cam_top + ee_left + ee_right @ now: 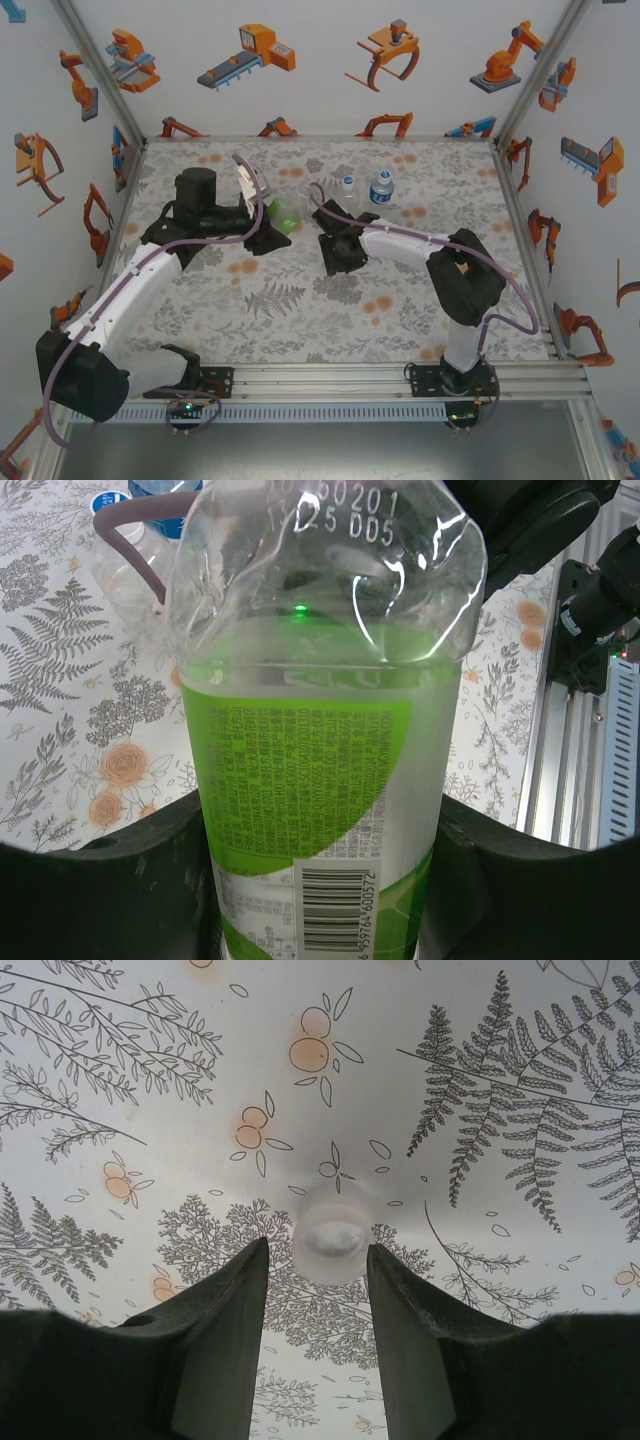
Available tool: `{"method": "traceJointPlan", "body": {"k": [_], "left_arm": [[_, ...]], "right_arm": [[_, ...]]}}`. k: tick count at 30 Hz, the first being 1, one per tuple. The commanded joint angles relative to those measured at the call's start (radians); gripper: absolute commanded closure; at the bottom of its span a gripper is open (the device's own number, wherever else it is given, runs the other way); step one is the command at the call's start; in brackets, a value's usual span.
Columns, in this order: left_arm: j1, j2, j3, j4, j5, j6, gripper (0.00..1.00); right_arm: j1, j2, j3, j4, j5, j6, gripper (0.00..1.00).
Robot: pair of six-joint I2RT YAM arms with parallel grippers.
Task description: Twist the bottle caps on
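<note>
My left gripper [268,222] is shut on the green-tinted bottle [285,213], its black jaws pressed against both sides of the green and white label [320,780]. The bottle's clear end points up toward the wrist camera. My right gripper [338,255] hangs above the floral table, part open, with a small white bottle cap [333,1235] between the very tips of its fingers [250,1280]. Two other small bottles, a clear one [347,190] and one with a blue label [381,189], stand at the back of the table.
The floral tablecloth [300,320] covers the table inside aluminium frame posts and walls printed with robots. The right arm's purple cable [130,550] crosses behind the held bottle. The metal rail [400,375] with both arm bases runs along the near edge.
</note>
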Motion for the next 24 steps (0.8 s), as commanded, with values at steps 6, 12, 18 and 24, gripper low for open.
{"method": "traceJointPlan", "body": {"k": [6, 12, 18, 24], "left_arm": [[0.004, 0.0, 0.02, -0.005, 0.03, -0.006, 0.96], [0.005, 0.003, 0.022, -0.004, 0.031, -0.007, 0.96], [0.006, 0.008, 0.025, -0.005, 0.041, -0.01, 0.96], [0.006, 0.007, 0.023, -0.005, 0.042, -0.01, 0.96]], "right_arm": [[0.006, 0.044, 0.009, -0.011, 0.012, 0.007, 0.57], [0.005, 0.061, 0.009, 0.006, -0.008, 0.012, 0.7], [-0.011, 0.006, -0.021, 0.094, -0.115, 0.04, 0.8], [-0.107, -0.08, -0.192, 0.376, -0.35, 0.161, 0.78]]}}
